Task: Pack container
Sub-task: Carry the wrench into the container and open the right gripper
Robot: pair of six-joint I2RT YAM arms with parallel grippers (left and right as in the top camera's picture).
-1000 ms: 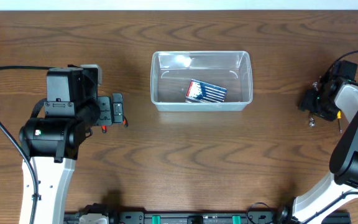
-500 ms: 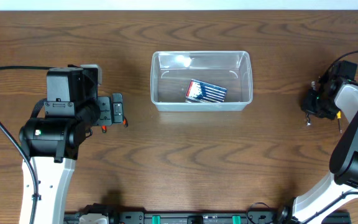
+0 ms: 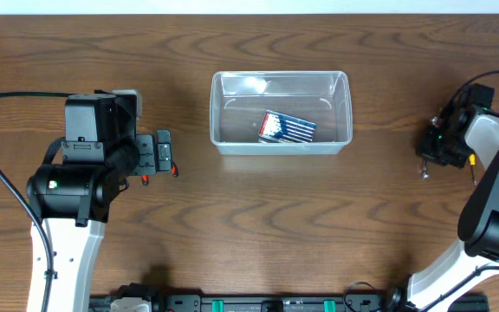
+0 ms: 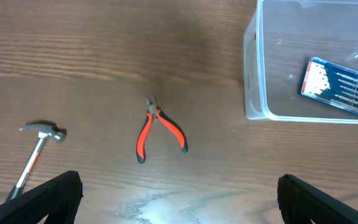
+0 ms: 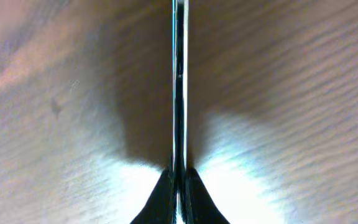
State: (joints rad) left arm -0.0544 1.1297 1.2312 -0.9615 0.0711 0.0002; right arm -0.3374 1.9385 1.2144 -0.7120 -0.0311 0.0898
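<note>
Wooden table (image 3: 319, 225), container (image 3: 217, 113) (blue case (image 3: 288, 128) inside), left tool (image 4: 179, 199) released, right tool (image 5: 178, 186) clenching shaft (image 5: 179, 74), perhaps metal.

red-handled pliers (image 4: 153, 117) lie on the wooden table (image 4: 104, 62); a small hammer (image 4: 35, 152) lies near them, not touching.

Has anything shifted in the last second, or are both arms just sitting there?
The right gripper, shut on a thin metal tool, drifted slightly left toward the container. The tool was just gripped; nothing was released. The left gripper, open, the container and the blue pack inside it stayed put.
</note>
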